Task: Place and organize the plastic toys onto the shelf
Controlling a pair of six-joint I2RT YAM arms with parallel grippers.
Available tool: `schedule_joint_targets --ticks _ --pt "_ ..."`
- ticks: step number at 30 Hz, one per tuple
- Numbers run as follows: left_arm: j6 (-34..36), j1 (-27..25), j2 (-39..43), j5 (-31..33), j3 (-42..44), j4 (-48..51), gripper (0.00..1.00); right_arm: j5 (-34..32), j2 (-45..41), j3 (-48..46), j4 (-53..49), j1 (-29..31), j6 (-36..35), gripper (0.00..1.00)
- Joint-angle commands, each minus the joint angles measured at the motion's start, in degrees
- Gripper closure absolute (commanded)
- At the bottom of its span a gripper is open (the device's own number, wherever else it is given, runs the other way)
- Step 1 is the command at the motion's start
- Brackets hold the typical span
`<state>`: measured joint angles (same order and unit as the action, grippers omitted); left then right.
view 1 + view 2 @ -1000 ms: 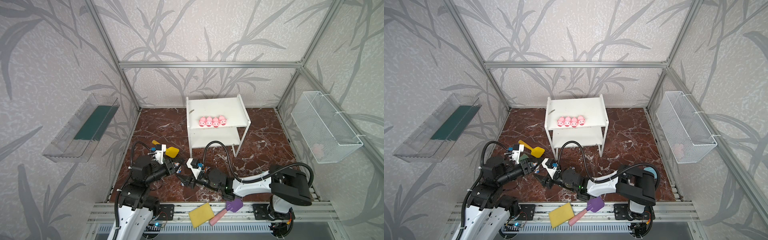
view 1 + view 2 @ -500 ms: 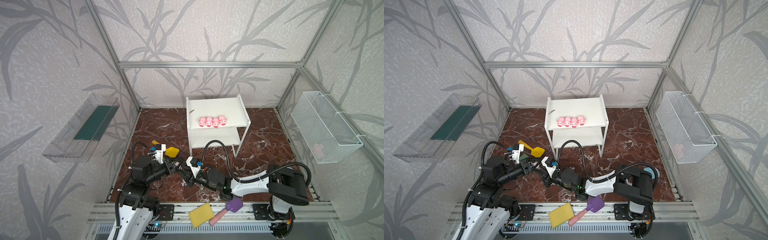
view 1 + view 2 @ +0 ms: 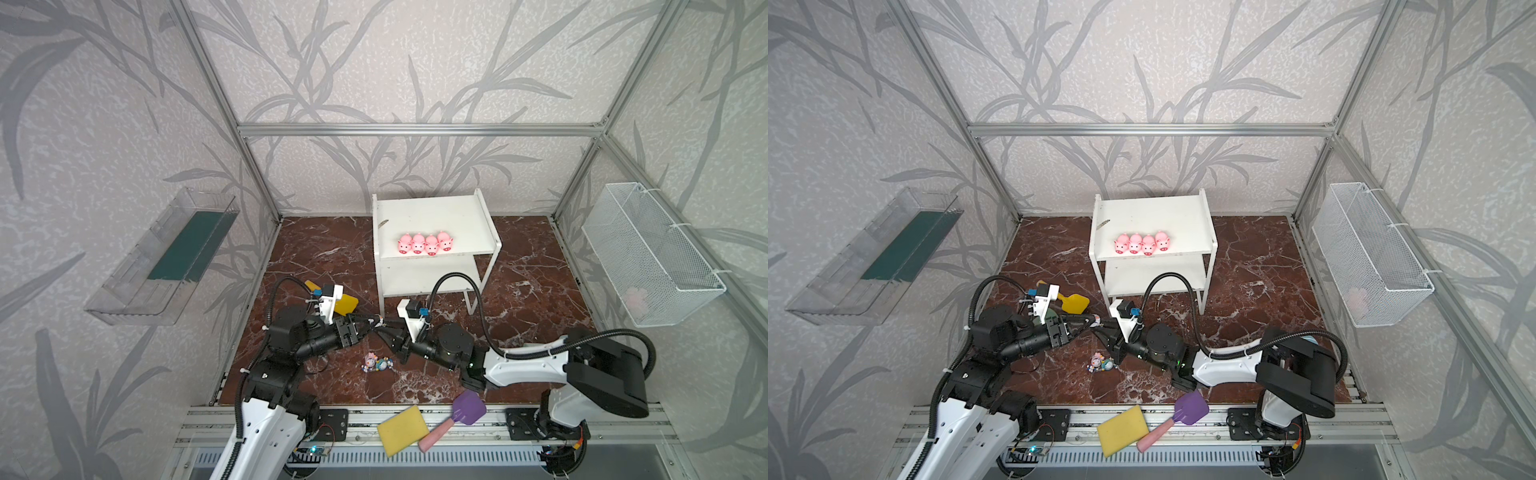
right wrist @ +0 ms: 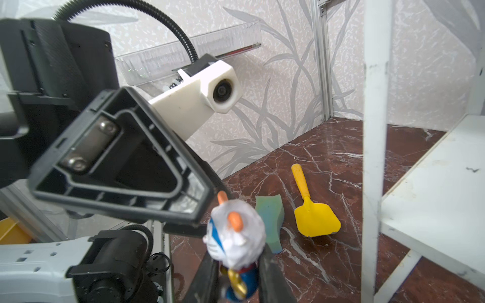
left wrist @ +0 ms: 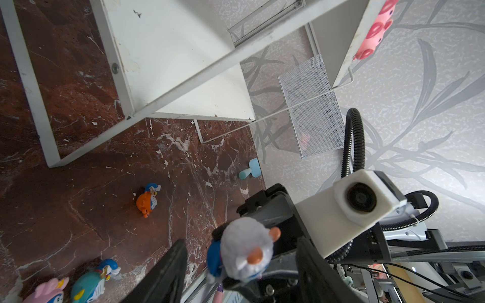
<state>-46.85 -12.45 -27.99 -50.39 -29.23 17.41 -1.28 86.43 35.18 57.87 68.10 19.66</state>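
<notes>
High over the floor in front of the shelf (image 3: 436,212) (image 3: 1150,216), my two grippers meet tip to tip. My right gripper (image 4: 237,272) (image 3: 387,328) is shut on the body of a white-blue figurine (image 4: 236,236) (image 5: 246,249). Around the same figurine my left gripper (image 5: 241,241) (image 3: 369,322) stands open, with a gap on each side. Several pink pigs (image 3: 424,243) (image 3: 1142,243) sit in a row on the shelf's top board. A pink figurine (image 5: 49,288), a teal figurine (image 5: 91,280) and an orange figurine (image 5: 147,200) lie on the floor.
A yellow shovel (image 4: 315,217) and a green sponge (image 4: 270,223) lie behind my left arm. At the front rail are a yellow sponge (image 3: 403,430) and a purple shovel (image 3: 467,409). A blue shovel (image 5: 250,170) lies by the right wall. A wire basket (image 3: 648,253) and a clear tray (image 3: 166,257) hang on the side walls.
My right gripper has moved slightly right and shut on the white-blue figurine. The left jaws have opened off it.
</notes>
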Motion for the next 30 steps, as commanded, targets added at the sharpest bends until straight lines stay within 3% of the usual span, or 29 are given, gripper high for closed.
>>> schedule_joint_targets --ticks 1,6,8,15,30 --pt "4.2 -0.6 -0.8 -3.7 -2.2 -1.5 0.31 4.1 -7.0 -1.2 -8.1 -1.2 3.9 0.76" --pt "7.1 -4.5 -3.1 -3.1 -3.8 -1.9 0.34 4.3 -19.2 -0.8 -30.3 -1.3 3.6 0.76" --pt "7.9 -7.5 -4.0 -1.8 -4.2 -2.6 0.33 3.7 -22.4 -1.4 -34.0 -1.3 3.5 0.76" --pt "7.6 -19.4 -6.8 6.9 -4.8 -8.0 0.33 2.4 -27.2 -3.8 -37.2 -1.3 4.2 0.76" --pt "10.7 -31.1 -13.2 21.1 -5.9 -9.5 0.48 2.7 -29.0 -5.3 -36.8 -1.3 3.9 0.76"
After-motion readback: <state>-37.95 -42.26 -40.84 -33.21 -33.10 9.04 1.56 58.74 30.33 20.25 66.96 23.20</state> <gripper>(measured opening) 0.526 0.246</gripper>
